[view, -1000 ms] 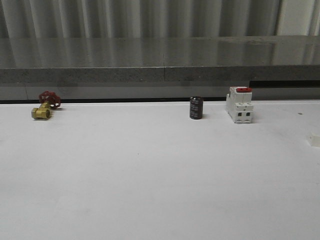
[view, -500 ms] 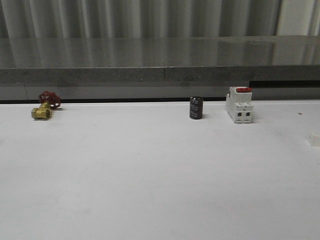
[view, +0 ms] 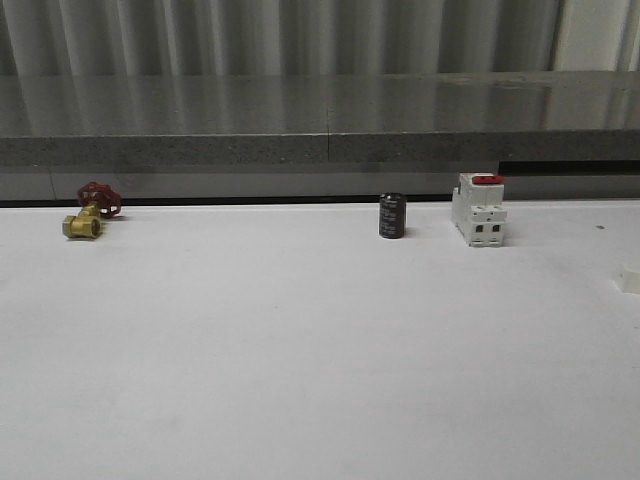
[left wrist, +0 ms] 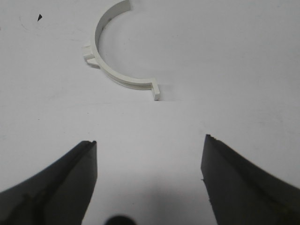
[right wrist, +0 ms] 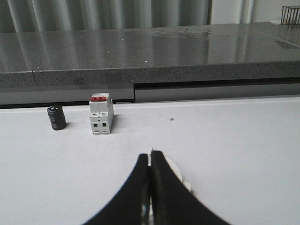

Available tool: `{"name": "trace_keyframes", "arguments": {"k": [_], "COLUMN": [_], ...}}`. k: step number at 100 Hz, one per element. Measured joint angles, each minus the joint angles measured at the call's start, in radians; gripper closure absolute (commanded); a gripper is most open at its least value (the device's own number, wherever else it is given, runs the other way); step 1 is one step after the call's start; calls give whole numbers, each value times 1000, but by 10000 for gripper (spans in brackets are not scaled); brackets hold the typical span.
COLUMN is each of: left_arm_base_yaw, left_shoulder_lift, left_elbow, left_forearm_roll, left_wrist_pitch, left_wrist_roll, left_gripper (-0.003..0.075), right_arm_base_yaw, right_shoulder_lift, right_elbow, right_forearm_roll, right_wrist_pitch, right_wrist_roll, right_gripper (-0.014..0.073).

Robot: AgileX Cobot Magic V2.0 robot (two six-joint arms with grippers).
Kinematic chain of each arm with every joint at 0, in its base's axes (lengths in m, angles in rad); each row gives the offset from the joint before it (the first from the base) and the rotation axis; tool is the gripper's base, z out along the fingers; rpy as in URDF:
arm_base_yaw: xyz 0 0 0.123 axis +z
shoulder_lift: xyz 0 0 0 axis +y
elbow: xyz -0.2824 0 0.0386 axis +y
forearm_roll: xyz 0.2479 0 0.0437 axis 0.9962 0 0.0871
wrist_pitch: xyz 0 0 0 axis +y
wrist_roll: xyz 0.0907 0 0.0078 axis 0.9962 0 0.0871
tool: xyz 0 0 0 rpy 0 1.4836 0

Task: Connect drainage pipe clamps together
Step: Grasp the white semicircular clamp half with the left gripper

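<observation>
One white drainage pipe clamp (left wrist: 110,70), a half-ring with small end tabs, lies flat on the white table in the left wrist view. My left gripper (left wrist: 150,145) hovers open a short way from it, with nothing between its fingers. My right gripper (right wrist: 150,157) is shut on nothing, with the other white clamp (right wrist: 175,172) on the table beyond it. That clamp's curved band shows beside the right finger, and a sliver shows beyond the fingertips. In the front view a small white piece (view: 630,277) at the far right edge seems to be this clamp.
Along the back of the white table (view: 300,350) stand a black cylinder (view: 392,216), a white breaker with a red top (view: 479,210) and a brass valve with a red handwheel (view: 90,212). A grey stone ledge (view: 320,120) runs behind them.
The white piece at the right edge of the front view has stayed where it was. Nothing on the table has moved.
</observation>
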Motion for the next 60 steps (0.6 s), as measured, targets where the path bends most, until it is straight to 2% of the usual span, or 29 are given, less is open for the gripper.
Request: {"name": "trace_keyframes", "arguments": {"k": [17, 33, 60], "left_arm_base_yaw": [79, 153, 168], "left_shoulder_lift": [207, 408, 729], "left_elbow": [-126, -253, -458], "left_forearm_roll": [0, 0, 0], "left_wrist_pitch": [5, 65, 165], "left_wrist_roll": [-34, -36, -41], "left_gripper": [245, 246, 248], "right_arm_base_yaw": [0, 0, 0], "right_shoulder_lift": [0, 0, 0], "right_elbow": [0, 0, 0], "right_forearm_roll": [0, 0, 0], "right_wrist_pitch": [0, 0, 0], "right_wrist_roll": [0, 0, 0], "right_gripper": [660, 660, 660]}}
